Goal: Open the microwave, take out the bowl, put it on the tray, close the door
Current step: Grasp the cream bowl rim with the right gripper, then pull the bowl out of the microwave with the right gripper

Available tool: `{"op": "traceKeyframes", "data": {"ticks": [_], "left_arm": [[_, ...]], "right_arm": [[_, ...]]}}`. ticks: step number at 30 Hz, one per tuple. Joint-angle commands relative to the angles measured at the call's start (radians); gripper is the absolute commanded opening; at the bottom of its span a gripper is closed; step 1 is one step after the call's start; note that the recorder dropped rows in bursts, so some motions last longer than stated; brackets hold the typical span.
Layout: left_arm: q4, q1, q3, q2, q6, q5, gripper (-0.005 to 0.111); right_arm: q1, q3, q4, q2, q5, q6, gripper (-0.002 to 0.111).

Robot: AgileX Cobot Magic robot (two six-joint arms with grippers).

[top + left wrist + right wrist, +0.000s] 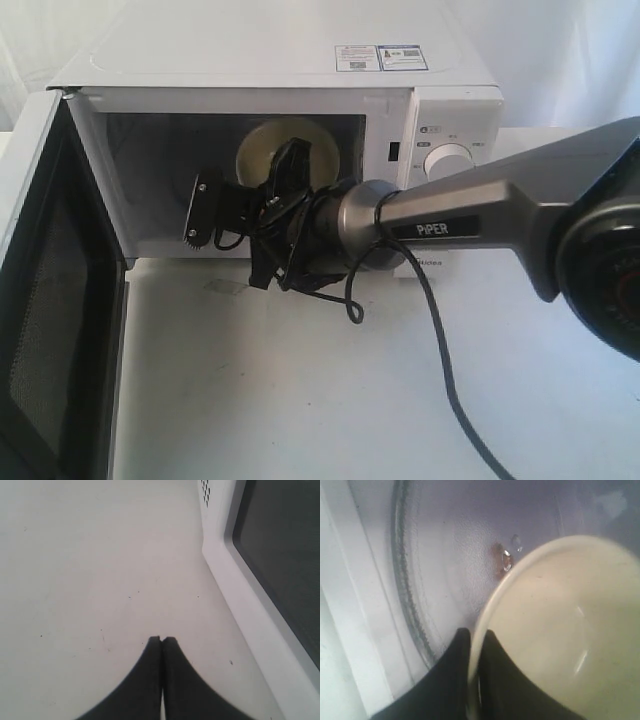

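Two robot arms work at a white microwave (300, 60) that stands on a white counter (300, 400). The microwave's door (40, 300) is swung wide open on its hinge side, at the left of the exterior view, with its dark window panel facing inward.

Inside the microwave's cavity, towards the back and near the middle, is the small cream bowl (255, 150), over the glass turntable (445, 555). It is not possible to tell whether the bowl rests on the glass or is lifted off it.

The right arm reaches in through the microwave's opening. The right tool (476, 636) is pinched narrow on the bowl's near rim, one black finger inside the rim and one outside. A black cable (437, 330) trails from that arm across the counter in front of the microwave.

The left tool (161, 639) is closed, its two black fingers pressed together and holding nothing, over bare counter just beside the open door.

A round white knob (450, 160) sits on the microwave's control panel, and two stickers (380, 57) lie on its top.
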Motion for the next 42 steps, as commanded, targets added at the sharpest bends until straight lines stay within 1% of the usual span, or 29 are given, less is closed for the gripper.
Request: {"op": "traceKeyframes", "data": {"ticks": [1, 5, 7, 10, 12, 14, 15, 16, 17, 19, 24, 28, 31, 36, 38, 42], "left_arm": [[-0.007, -0.008, 0.003, -0.005, -0.006, -0.001, 0.000], [-0.007, -0.008, 0.003, -0.005, -0.006, -0.001, 0.000], [-0.007, -0.008, 0.003, -0.005, -0.006, -0.001, 0.000], [-0.007, -0.008, 0.003, -0.005, -0.006, -0.001, 0.000], [-0.007, -0.008, 0.003, -0.005, -0.006, -0.001, 0.000], [-0.007, -0.008, 0.003, -0.005, -0.006, -0.001, 0.000], [-0.007, -0.008, 0.003, -0.005, -0.006, -0.001, 0.000], [-0.007, -0.008, 0.003, -0.005, -0.006, -0.001, 0.000], [-0.007, -0.008, 0.003, -0.005, -0.006, -0.001, 0.000], [-0.007, -0.008, 0.003, -0.005, -0.006, -0.001, 0.000], [-0.007, -0.008, 0.003, -0.005, -0.006, -0.001, 0.000], [-0.007, -0.008, 0.003, -0.005, -0.006, -0.001, 0.000], [-0.007, -0.008, 0.003, -0.005, -0.006, -0.001, 0.000], [-0.007, -0.008, 0.003, -0.005, -0.006, -0.001, 0.000], [-0.007, -0.008, 0.003, -0.005, -0.006, -0.001, 0.000], [-0.007, -0.008, 0.003, -0.005, -0.006, -0.001, 0.000]], "right_arm": [[-0.005, -0.007, -0.003, -0.006, 0.020, 0.005, 0.000], [0.046, -0.007, 0.022, -0.032, 0.020, 0.005, 0.000], [0.093, -0.007, 0.119, -0.066, 0.034, 0.005, 0.000], [0.165, 0.019, 0.361, -0.140, 0.133, 0.005, 0.000], [0.206, 0.086, 0.478, -0.195, 0.178, 0.000, 0.000], [0.248, 0.185, 0.541, -0.260, 0.239, 0.000, 0.000], [0.276, 0.266, 0.582, -0.307, 0.285, 0.006, 0.000], [0.287, 0.309, 0.599, -0.337, 0.305, 0.006, 0.000], [0.304, 0.390, 0.626, -0.398, 0.333, 0.018, 0.000], [0.313, 0.474, 0.641, -0.453, 0.343, 0.067, 0.000], [0.313, 0.680, 0.657, -0.581, 0.345, 0.195, 0.000], [0.311, 0.799, 0.654, -0.631, 0.407, 0.305, 0.000], [0.281, 0.849, 0.646, -0.633, 0.416, 0.379, 0.000], [0.202, 0.872, 0.631, -0.633, 0.405, 0.391, 0.000], [0.170, 0.872, 0.606, -0.633, 0.343, 0.391, 0.000], [0.101, 0.867, 0.572, -0.633, 0.126, 0.391, 0.000]]}}
